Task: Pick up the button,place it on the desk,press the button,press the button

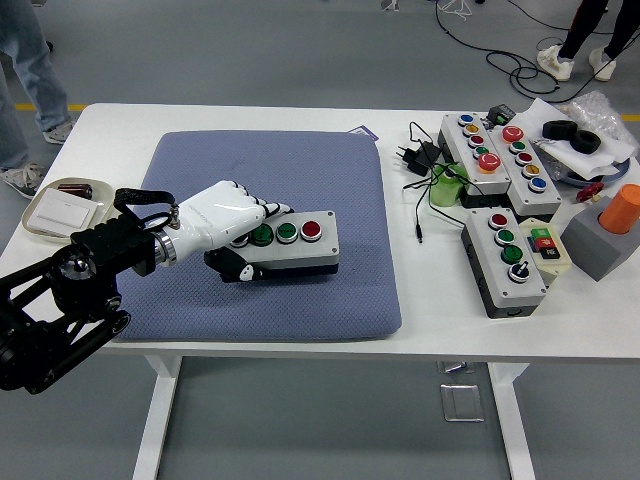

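Gripping the grey four-button control box with black base [290, 245] by its left end: left white five-fingered hand [222, 222] wrapped over the top, thumb under the near side. Box sitting roughly level over the middle of the blue-grey quilted pad [270, 225], red button at the right end, two green ones toward the hand. Can't tell whether fully resting on the pad or slightly lifted. Right arm out of view.

Progress estimate: pickup done or near done, placement not finished since the grasp isn't released. Still to do: let go, then both button presses. Box sits on the pad rather than bare white desk [440, 300], so possibly more travel needed before set-down.

Off to the right, well apart: other grey button boxes [505, 258], black cables and plug [420, 155], orange cylinder on a grey block [610, 232]. Small beige tray [62, 213] at the left edge, just left of the pad.
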{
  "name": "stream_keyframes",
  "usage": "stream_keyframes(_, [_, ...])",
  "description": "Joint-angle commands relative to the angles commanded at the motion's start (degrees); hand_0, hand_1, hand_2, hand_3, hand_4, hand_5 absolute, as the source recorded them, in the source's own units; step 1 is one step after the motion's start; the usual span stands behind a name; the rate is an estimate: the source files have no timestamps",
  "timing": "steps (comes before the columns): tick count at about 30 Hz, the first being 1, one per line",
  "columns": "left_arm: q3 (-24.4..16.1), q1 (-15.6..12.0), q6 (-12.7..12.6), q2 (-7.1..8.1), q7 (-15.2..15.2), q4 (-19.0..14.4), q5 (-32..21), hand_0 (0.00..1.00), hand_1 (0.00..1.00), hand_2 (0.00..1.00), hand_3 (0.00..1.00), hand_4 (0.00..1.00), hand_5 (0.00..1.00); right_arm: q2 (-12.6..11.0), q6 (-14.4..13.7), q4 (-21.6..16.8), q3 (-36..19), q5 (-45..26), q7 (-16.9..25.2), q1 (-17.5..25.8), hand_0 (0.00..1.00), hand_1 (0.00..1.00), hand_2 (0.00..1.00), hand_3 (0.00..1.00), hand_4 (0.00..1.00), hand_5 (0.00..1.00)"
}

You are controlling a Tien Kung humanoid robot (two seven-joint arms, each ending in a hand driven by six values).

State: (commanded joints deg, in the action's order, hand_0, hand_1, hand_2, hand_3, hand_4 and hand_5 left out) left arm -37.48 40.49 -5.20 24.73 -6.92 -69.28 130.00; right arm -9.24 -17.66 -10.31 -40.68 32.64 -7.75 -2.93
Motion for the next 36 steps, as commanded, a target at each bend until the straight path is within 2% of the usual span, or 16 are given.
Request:
stream_keyframes(4, [1.17, 0.44, -1.98, 0.0, -0.38, 1.35, 0.0, 0.572, 0.386, 0.297, 0.312, 0.54, 0.002, -0.01, 0.0, 0.0, -0.03, 0.11, -0.03, 0.08, 0.63, 0.469, 0.527, 0.583, 0.266, 0.008])
stream_keyframes(13, [3.03, 1.43, -4.16, -0.44, -1.82, 4.47, 0.0, 0.571, 0.386, 0.297, 0.313, 0.545, 0.002, -0.02, 0.05, 0.0, 0.06, 0.21, -0.04, 0.03, 0.63, 0.469, 0.527, 0.583, 0.266, 0.008])
stream_keyframes(14, [3.09, 1.47, -4.23, -0.44, -1.88, 4.55, 0.0, 0.576, 0.406, 0.318, 0.338, 0.556, 0.002, -0.02, 0.05, 0.0, 0.06, 0.22, -0.04, 0.01, 0.63, 0.47, 0.528, 0.583, 0.266, 0.008])
stream_keyframes(19, [3.21, 2.03, -4.15, -0.59, -2.95, 5.38, 0.0, 0.576, 0.406, 0.318, 0.338, 0.556, 0.002, 0.0, 0.06, 0.0, 0.17, 0.03, -0.02, -0.21, 0.63, 0.47, 0.528, 0.583, 0.266, 0.008])
stream_keyframes(20, [3.24, 2.12, -3.97, -0.62, -3.06, 5.49, 0.0, 0.567, 0.592, 0.56, 0.499, 0.622, 0.058, 0.0, 0.06, 0.0, 0.16, 0.05, -0.03, -0.24, 0.631, 0.47, 0.529, 0.583, 0.266, 0.008])
stream_keyframes(24, [2.99, 2.3, -3.06, -0.81, -3.63, 5.96, 0.0, 0.567, 0.592, 0.56, 0.499, 0.622, 0.058, 0.01, 0.09, 0.0, 0.16, 0.08, -0.04, -0.32, 0.631, 0.47, 0.529, 0.583, 0.266, 0.008])
stream_keyframes(25, [2.86, 2.35, -2.08, -0.88, -3.86, 6.09, 0.0, 0.567, 0.592, 0.56, 0.499, 0.622, 0.058, 0.01, 0.1, 0.0, 0.11, 0.17, -0.05, -0.35, 0.631, 0.47, 0.529, 0.583, 0.266, 0.008])
stream_keyframes(26, [2.78, 2.37, -1.53, -0.93, -4.04, 6.22, 0.0, 0.633, 0.708, 0.759, 0.625, 0.869, 0.224, 0.0, 0.11, 0.0, 0.1, 0.21, -0.06, -0.37, 0.63, 0.469, 0.528, 0.583, 0.266, 0.008])
stream_keyframes(31, [2.35, 2.36, 0.12, -1.1, -4.61, 6.99, 0.0, 0.633, 0.708, 0.759, 0.625, 0.869, 0.224, 0.01, 0.1, 0.0, 0.08, 0.17, -0.02, -0.44, 0.63, 0.469, 0.528, 0.583, 0.266, 0.008])
stream_keyframes(32, [2.2, 2.33, 0.17, -1.14, -4.59, 7.18, 0.0, 0.729, 0.797, 0.863, 0.734, 0.965, 0.336, 0.01, 0.11, 0.0, 0.08, 0.19, -0.01, -0.45, 0.631, 0.469, 0.529, 0.583, 0.266, 0.008])
stream_keyframes(36, [1.73, 2.35, 0.13, -1.28, -4.55, 7.54, 0.0, 0.729, 0.797, 0.863, 0.734, 0.965, 0.336, 0.01, 0.12, 0.0, 0.05, 0.21, 0.01, -0.53, 0.631, 0.469, 0.529, 0.583, 0.266, 0.008])
